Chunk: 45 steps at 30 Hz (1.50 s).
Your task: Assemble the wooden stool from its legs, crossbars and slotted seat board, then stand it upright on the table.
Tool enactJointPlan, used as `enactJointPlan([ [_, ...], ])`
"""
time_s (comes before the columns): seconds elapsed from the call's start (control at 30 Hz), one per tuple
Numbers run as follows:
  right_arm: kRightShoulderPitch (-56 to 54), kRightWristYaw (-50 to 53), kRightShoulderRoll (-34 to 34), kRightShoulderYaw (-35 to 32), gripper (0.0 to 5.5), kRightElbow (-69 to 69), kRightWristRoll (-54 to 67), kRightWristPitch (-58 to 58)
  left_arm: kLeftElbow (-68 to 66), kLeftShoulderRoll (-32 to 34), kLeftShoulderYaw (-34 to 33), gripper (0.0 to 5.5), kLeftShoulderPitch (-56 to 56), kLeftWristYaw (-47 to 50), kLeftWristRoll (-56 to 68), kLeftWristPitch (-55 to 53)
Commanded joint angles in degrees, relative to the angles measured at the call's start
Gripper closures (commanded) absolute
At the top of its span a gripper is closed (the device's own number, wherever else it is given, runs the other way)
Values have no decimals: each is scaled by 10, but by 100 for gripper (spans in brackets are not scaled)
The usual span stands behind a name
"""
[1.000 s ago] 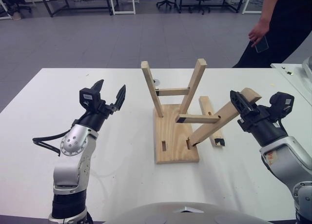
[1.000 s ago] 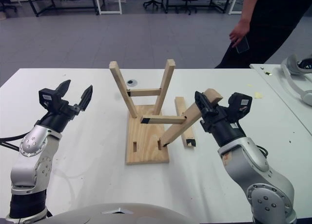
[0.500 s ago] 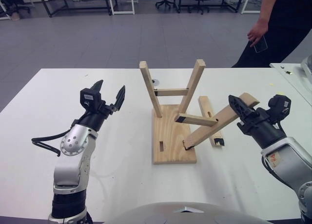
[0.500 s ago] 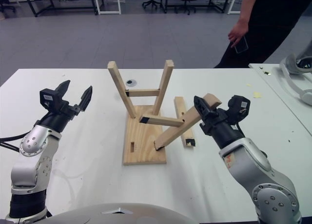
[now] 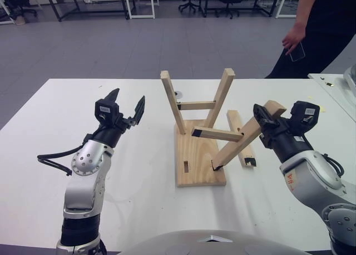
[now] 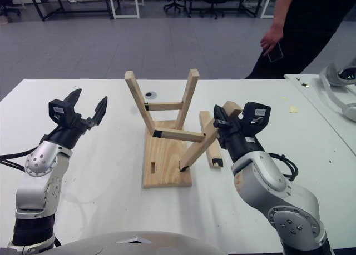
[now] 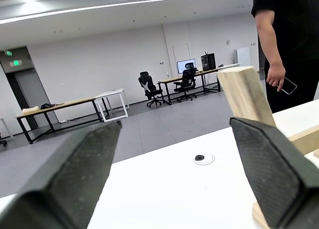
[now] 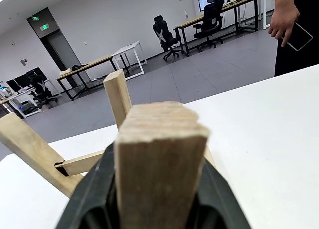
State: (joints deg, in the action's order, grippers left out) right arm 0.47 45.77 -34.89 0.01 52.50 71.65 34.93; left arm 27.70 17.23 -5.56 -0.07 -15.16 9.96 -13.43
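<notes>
Stool part-assembled, inverted on the counter (image 5: pixel 50 110); third leg under fitment.
Slotted seat board (image 5: pixel 192 155) lies flat at mid-counter; two legs (image 5: pixel 172 102) stand in its far slots, joined by a crossbar (image 5: pixel 196 105); right tool (image 5: pixel 266 120) clenched on the top of a tilted leg (image 5: pixel 236 141), foot at the near right slot; spare leg (image 5: pixel 248 155) lies just beside; left tool (image 5: pixel 127 99) released, raised, well apart.
</notes>
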Motion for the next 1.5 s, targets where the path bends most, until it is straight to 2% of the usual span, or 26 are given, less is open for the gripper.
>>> enactJointPlan([
  [0.03,20,-2,-31,67,441,-5,-60,91,23,9,9,148,-14,9,-21,-19],
  [0.23,21,9,-5,87,441,4,-65,89,49,10,4,148,-25,23,-30,-56],
  [0.37,44,26,19,140,442,24,-106,103,76,13,7,148,-29,32,-31,-95],
  [0.43,45,29,40,187,442,17,-148,120,91,15,11,148,-31,34,-36,-113],
  [0.53,83,-19,37,232,444,9,-243,96,106,8,15,148,-32,43,-43,-131],
  [0.67,201,-157,12,186,444,-52,-326,-10,109,-3,29,148,-23,56,-57,-128],
  [0.9,147,-262,79,90,444,-56,-318,-86,87,-18,32,148,-20,71,-67,-96],
  [0.93,132,-273,86,74,408,-52,-306,-89,83,-20,32,148,-21,72,-69,-90],
  [1.17,-28,-351,61,-6,265,-30,-265,-49,43,-35,27,148,-15,87,-80,-36],
  [1.33,-248,-345,-22,-144,170,-78,-83,-7,10,-47,25,148,-20,103,-92,7],
  [1.37,-281,-335,-31,-172,170,-104,-49,-7,6,-50,26,148,-19,105,-94,14],
  [1.43,-255,-332,-48,-202,170,-174,-52,21,1,-56,30,148,-15,107,-97,24],
  [1.5,-169,-338,-53,-183,170,-231,-84,69,-3,-57,31,148,-14,105,-97,29],
])
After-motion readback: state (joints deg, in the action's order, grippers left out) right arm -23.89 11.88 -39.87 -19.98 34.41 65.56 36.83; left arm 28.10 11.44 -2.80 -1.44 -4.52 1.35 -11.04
